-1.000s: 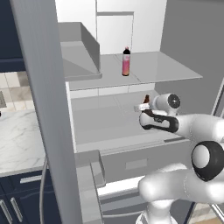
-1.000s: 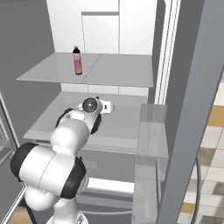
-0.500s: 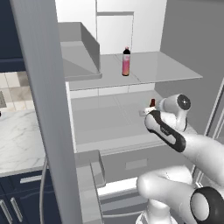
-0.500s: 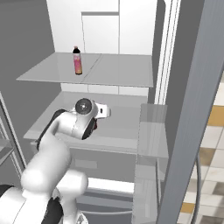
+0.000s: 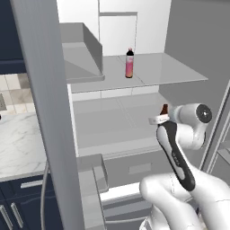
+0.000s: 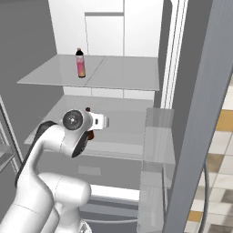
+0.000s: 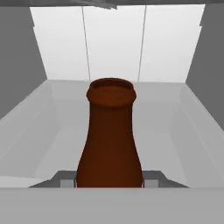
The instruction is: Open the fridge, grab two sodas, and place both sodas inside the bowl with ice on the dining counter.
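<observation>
Fridge [image 5: 148, 27] stands open, white interior and grey shelves exposed; the arm reaches in at the level of the lower shelf [image 5: 112, 130].

Gripper [image 7: 109, 181]: the jaws are drawn in close on the upper body of the brown soda [image 7: 110, 140]; in the hand view a grey finger pad [image 7: 65, 180] sits against either flank of the bottle, so it is judged gripped, not merely approached. In the left base view the bottle's dark neck [image 5: 164, 109] rises just above the gripper [image 5: 158, 120]; in the right base view a dark sliver of it [image 6: 90, 134] shows beside the wrist.

Governing relation: the brown soda's long axis is upright and runs straight up out of the jaws, with the neck and open-looking rim towards the far wall of the fridge in the hand view; the bottle lies centred between the fingers, neither left nor right of them. Whether its base touches the lower shelf or is raised off it cannot be told.

Pink soda [image 5: 130, 64] stands upright on the upper shelf [image 5: 175, 72], above and slightly to the left of the gripper and well apart from it; same bottle in the right base view [image 6: 80, 63].

Judgement: first bottle secured; withdrawal towards the near side should keep the bottle vertical and clear the shelf above.
</observation>
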